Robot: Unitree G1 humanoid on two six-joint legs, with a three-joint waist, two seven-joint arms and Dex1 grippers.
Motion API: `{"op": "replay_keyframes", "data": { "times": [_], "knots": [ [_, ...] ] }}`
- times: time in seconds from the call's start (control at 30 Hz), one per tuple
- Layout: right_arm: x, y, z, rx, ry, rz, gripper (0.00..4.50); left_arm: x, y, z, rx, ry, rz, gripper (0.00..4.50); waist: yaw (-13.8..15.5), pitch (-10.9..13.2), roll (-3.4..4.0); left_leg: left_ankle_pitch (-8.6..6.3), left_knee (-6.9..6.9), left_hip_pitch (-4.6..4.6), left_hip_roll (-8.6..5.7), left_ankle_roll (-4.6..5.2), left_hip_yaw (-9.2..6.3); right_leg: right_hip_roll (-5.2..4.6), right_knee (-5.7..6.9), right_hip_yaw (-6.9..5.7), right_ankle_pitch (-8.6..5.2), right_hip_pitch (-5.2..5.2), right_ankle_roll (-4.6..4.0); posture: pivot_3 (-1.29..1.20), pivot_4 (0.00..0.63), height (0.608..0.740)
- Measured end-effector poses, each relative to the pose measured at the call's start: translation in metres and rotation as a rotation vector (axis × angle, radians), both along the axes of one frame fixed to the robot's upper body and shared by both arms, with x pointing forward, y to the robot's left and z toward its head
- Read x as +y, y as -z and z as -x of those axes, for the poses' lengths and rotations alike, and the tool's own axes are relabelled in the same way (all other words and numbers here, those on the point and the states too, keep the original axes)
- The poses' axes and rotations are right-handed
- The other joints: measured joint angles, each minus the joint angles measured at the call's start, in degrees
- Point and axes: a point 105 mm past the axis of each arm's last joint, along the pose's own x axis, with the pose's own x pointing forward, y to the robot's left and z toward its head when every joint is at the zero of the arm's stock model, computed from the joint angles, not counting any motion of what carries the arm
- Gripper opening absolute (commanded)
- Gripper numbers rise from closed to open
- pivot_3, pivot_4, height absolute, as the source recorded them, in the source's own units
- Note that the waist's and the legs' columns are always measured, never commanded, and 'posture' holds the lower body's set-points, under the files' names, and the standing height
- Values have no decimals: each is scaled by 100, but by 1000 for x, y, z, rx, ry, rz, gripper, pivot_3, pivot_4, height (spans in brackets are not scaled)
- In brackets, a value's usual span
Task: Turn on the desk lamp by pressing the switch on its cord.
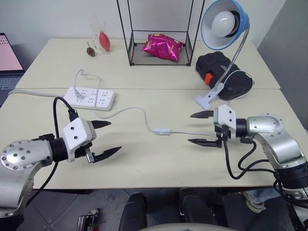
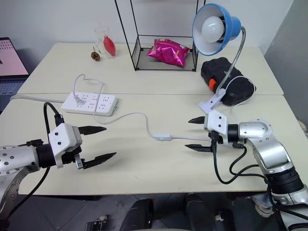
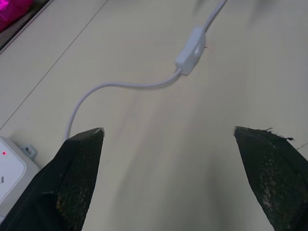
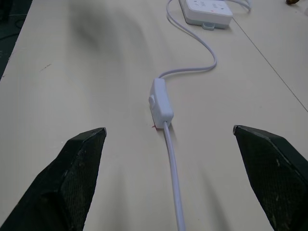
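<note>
The desk lamp [image 1: 224,24], a blue shade with a white bulb on a chrome gooseneck, stands at the back right on its white clip base [image 1: 208,98]. Its thin white cord [image 1: 130,111] runs across the table to the power strip. The switch [image 1: 162,131] lies flat mid-table on that cord. My right gripper [image 1: 190,128] is open, pointing left at the switch [image 4: 160,100] from a short way to its right, with the cord running between its fingers. My left gripper [image 1: 114,136] is open and empty, farther off to the left of the switch [image 3: 191,50].
A white power strip [image 1: 90,97] lies at the left with the cord plugged in. A black wire rack [image 1: 159,33] holding a pink bag [image 1: 162,46] stands at the back, beside a black case [image 1: 222,72]. A glass [image 1: 102,38] is at the back left.
</note>
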Motion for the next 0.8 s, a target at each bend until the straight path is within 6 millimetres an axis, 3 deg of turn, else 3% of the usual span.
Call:
{"op": "replay_keyframes", "data": {
  "times": [0.13,0.43,0.8],
  "knots": [
    [11,11,-3,57,-9,31,4421,-6,2,8,52,50,14,4496,-18,1,1,0,0,0,0,0,0,0,1,0,1,-1,0,0,150,740],
    [43,37,-33,145,4,98,4421,-11,6,9,58,80,5,4496,-27,1,1,0,0,-2,0,0,0,1,0,0,0,-2,-2,0,150,740],
    [62,45,-45,173,-14,94,4421,-7,19,17,92,90,-25,4496,-29,1,2,0,-1,-1,0,0,-2,1,2,-2,-1,-3,-6,0,150,740]
  ]
}}
